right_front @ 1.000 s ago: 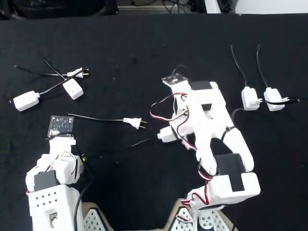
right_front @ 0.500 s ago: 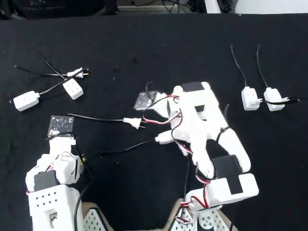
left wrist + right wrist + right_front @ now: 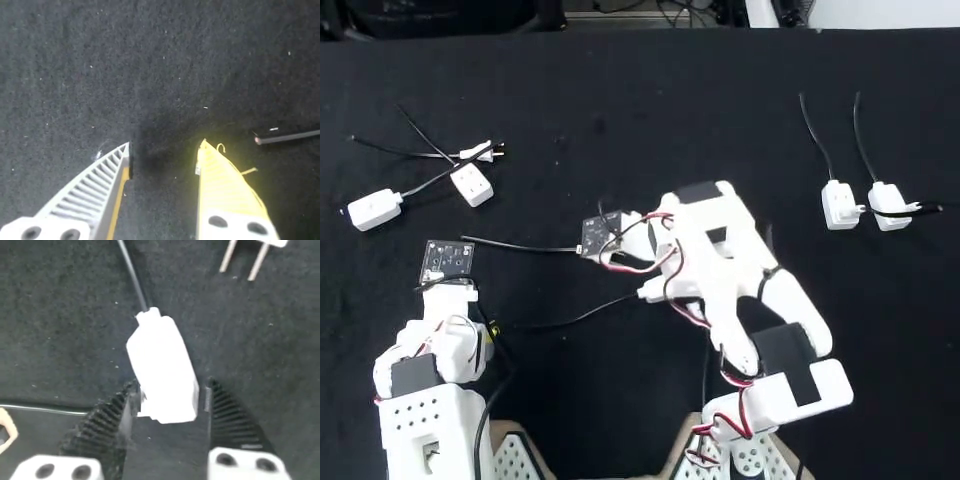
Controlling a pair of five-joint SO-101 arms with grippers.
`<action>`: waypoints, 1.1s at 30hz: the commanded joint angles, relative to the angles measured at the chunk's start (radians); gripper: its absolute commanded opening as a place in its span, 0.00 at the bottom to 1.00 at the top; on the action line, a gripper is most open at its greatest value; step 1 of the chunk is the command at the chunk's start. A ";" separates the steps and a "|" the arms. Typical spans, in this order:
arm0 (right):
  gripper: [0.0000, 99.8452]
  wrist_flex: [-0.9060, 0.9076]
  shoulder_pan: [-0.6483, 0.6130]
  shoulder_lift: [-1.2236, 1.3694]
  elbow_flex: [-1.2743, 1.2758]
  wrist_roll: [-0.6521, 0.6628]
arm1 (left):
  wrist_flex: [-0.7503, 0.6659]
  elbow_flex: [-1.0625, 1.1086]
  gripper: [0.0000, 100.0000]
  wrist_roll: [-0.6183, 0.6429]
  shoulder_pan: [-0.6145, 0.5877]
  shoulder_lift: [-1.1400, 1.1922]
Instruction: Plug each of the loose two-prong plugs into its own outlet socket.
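My right gripper (image 3: 170, 387) is part open around a white outlet socket (image 3: 162, 367), which has a black cable leaving its far end. In the high view this socket (image 3: 653, 291) sits at the table's middle under the right arm. The two metal prongs (image 3: 244, 259) of a loose plug lie just beyond the socket. The plug's black cable (image 3: 520, 245) runs left from under the right wrist. My left gripper (image 3: 165, 145) stands open over bare black cloth at the front left, where the left arm (image 3: 445, 335) rests.
At the back left lie a white socket (image 3: 471, 184), a white adapter (image 3: 372, 209) and another plug (image 3: 485, 152) with crossed cables. Two white sockets (image 3: 840, 205) (image 3: 888, 207) with cables sit at the right. A cable end (image 3: 285, 137) lies near my left gripper.
The right arm has swung left with its gripper now part open around the socket, and its wrist now covers the loose plug in the middle. The left arm has stayed still.
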 commanded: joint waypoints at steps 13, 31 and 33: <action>0.01 -0.129 0.135 -0.127 0.033 -0.084 | 0.003 -0.004 0.22 -0.008 -0.010 -0.008; 0.01 -0.048 0.586 -0.163 -0.315 -0.804 | 0.003 -0.004 0.22 -0.008 -0.012 -0.008; 0.01 -0.041 0.588 -0.036 -0.400 -0.818 | 0.002 -0.004 0.22 -0.008 -0.012 -0.008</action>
